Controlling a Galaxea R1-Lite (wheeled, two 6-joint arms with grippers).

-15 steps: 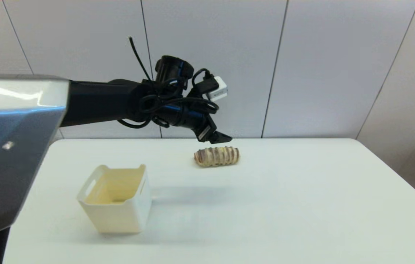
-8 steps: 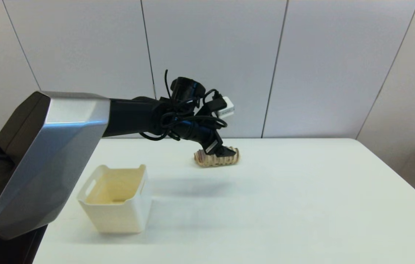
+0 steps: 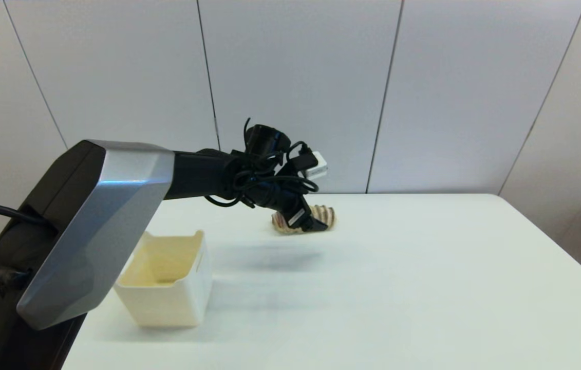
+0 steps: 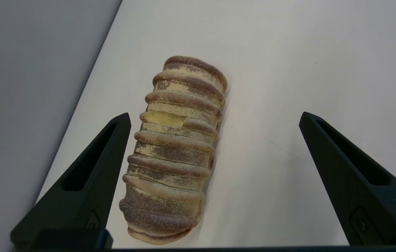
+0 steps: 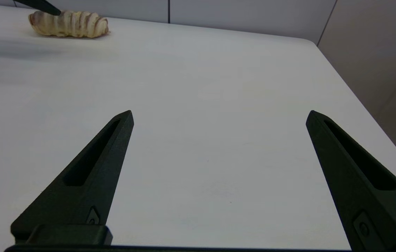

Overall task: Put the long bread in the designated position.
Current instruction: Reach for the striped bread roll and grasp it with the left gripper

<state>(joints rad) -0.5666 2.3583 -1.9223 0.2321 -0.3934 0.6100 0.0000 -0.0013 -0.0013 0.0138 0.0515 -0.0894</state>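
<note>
The long bread (image 3: 325, 214), a ridged tan loaf striped brown, lies on the white table near its far edge. My left gripper (image 3: 318, 224) hangs low right over it, open. In the left wrist view the long bread (image 4: 178, 147) lies between the spread fingers (image 4: 92, 168), close beside one finger and far from the other. My right gripper (image 5: 219, 115) is open over bare table, out of the head view. From there the long bread (image 5: 70, 23) shows far off.
A cream bin (image 3: 167, 303) stands on the table's near left, open-topped with nothing inside. The wall runs close behind the bread. My left arm's silver housing (image 3: 100, 231) blocks the lower left of the head view.
My left gripper has come down from above the bread until its fingers overlap the loaf. The arm housing has swung right in the head view. The bread has not moved.
</note>
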